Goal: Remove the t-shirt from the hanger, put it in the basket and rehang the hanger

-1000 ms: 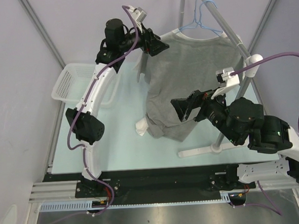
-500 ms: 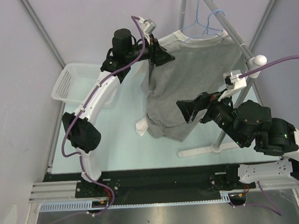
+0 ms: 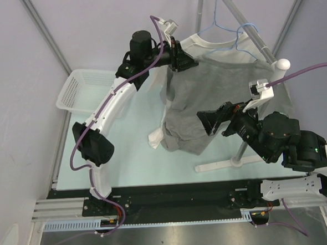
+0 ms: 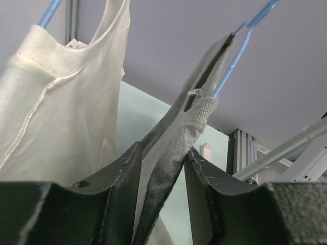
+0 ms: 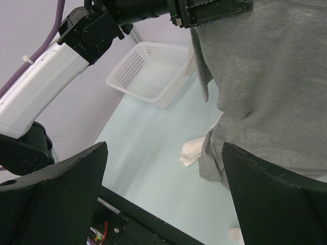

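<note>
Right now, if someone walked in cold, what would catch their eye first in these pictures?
The gray t-shirt hanging mid-scene from a blue hanger on the rack draws the eye first, with the left gripper pinched shut on its shoulder near the top. The right gripper hovers open beside the shirt's lower half, and a white basket sits on the table at far left.
</note>
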Robot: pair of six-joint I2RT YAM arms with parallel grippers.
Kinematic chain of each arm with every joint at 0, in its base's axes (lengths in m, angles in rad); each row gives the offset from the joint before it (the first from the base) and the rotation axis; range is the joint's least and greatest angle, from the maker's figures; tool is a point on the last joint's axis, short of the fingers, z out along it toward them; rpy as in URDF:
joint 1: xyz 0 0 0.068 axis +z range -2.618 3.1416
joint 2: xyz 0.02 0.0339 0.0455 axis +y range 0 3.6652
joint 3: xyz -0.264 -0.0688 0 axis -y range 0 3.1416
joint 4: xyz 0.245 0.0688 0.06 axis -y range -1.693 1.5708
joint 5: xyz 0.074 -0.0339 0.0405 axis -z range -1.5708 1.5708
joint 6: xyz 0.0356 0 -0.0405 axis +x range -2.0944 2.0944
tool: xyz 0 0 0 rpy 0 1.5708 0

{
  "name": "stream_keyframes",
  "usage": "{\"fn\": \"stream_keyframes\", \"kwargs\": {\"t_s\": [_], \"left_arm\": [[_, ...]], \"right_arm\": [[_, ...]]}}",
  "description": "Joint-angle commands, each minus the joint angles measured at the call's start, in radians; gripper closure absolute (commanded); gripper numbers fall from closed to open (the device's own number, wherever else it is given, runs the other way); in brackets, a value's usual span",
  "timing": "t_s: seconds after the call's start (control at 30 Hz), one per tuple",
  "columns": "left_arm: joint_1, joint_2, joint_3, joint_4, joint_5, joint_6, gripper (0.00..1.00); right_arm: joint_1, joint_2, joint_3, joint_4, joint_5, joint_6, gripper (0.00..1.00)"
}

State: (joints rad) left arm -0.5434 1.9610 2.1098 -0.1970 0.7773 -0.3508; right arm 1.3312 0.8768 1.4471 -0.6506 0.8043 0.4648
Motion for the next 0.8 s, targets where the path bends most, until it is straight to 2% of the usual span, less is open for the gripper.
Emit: {"fn": "stream_keyframes", "kwargs": {"t_s": [0.0,0.2,0.37,0.47,0.77], "left_arm": [[-0.004,-0.097,0.041,0.011,-0.03,-0.054,1.0],[-0.004,-0.178,0.038,-0.01,-0.094,-0.123,1.0],[0.01,-0.209,0.056,-0.004,-0.099,-0.24,1.0],[0.036,-0.2,0.113,-0.041,-0.076,-0.301,1.0],[0.059,-0.22,0.098,0.033,-0.013,-0.43,1.0]], "right_arm": [[0.005,-0.024,0.001,-0.011,0.026,0.017,0.0],[0.006,-0.029,-0.011,-0.004,0.018,0.024,0.0],[0.006,-0.029,-0.01,-0.004,0.013,0.032,0.0],[0.008,-0.033,-0.008,-0.014,0.013,0.038,0.0],[0.01,-0.029,-0.008,-0.004,0.009,0.04,0.0]]}}
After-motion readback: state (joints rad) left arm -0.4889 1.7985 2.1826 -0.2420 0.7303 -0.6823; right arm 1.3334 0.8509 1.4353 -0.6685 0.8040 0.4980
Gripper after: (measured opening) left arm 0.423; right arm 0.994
